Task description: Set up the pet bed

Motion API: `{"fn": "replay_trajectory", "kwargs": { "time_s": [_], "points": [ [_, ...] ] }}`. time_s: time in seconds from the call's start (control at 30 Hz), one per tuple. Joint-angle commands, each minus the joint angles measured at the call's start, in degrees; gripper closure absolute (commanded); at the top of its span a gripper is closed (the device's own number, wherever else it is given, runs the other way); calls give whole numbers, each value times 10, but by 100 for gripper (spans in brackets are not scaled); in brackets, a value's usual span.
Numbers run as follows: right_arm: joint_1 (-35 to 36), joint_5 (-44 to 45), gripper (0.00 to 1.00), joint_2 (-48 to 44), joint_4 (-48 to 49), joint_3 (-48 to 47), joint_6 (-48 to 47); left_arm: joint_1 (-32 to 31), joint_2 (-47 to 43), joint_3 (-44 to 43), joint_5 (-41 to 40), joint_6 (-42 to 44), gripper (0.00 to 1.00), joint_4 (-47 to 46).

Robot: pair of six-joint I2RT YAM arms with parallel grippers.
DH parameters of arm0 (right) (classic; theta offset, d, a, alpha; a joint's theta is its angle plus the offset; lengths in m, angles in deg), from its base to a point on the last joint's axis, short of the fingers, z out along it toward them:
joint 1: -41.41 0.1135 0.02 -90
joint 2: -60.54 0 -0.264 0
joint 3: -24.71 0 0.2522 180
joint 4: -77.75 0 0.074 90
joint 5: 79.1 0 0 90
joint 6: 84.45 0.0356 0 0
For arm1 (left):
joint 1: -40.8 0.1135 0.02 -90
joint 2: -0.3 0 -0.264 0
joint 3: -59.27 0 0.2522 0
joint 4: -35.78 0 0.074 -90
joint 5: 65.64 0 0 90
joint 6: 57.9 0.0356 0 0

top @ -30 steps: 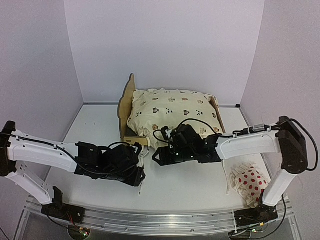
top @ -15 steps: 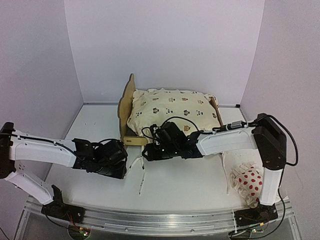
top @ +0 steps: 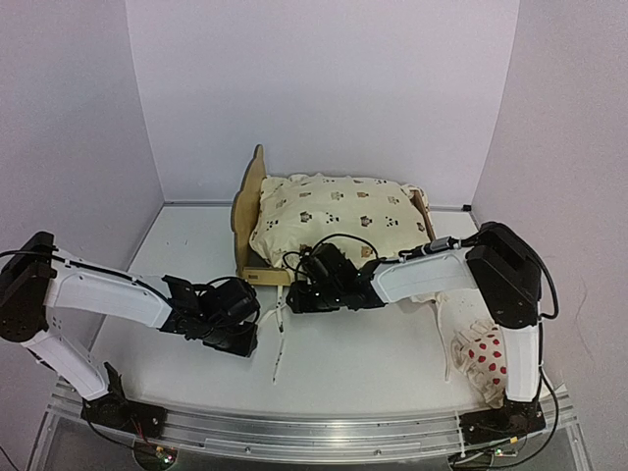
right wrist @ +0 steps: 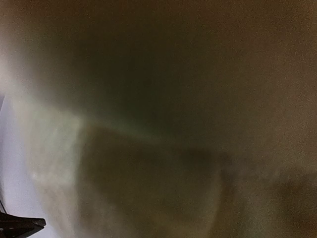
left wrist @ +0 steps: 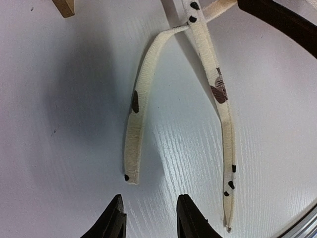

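Observation:
The pet bed [top: 247, 201], a light plywood frame with a scalloped headboard, stands at the back middle of the table. The cream animal-print cushion [top: 339, 221] lies on it and hides the base. Two cushion ties [top: 279, 339] trail onto the table from the bed's near left corner; they also show in the left wrist view [left wrist: 140, 109]. My left gripper [top: 245, 332] is open and empty, low over the table, its tips [left wrist: 151, 220] just short of the tie ends. My right gripper [top: 297, 295] is pressed against the cushion's near left edge; its wrist view is a blur of fabric.
A small white red-dotted pillow [top: 491, 355] lies at the near right by the right arm's base. A plywood corner of the bed [left wrist: 64, 6] shows in the left wrist view. The white table [top: 363, 363] is walled at the back and both sides.
My right gripper has moved slightly left at the bed's near edge, close to its left corner. My left gripper has come down and a little to the left, close to the ties.

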Motion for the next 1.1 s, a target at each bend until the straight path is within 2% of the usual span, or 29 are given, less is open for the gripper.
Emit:
{"fn": "replay_trajectory", "kwargs": {
  "time_s": [0.0, 0.23, 0.57, 0.67, 0.83, 1.07],
  "points": [
    [-6, 13, 53, 13, 22, -26, 9, 9, 18, 3, 10, 16, 66, -24],
    [-10, 14, 58, 22, 44, -27, 15, 23, 39, 10, 12, 22, 69, -37],
    [-12, 12, 73, 31, 60, -32, 15, 27, 61, 24, 32, 38, 88, -77],
    [-13, 10, 81, 32, 62, -32, 14, 28, 66, 25, 31, 43, 99, -83],
    [-13, 2, 100, 22, 65, -19, 14, 28, 50, 24, 20, 46, 100, -89],
    [-13, -20, 100, -6, 65, 8, 6, 28, 12, -27, -10, 75, 100, -60]
  ]
}}
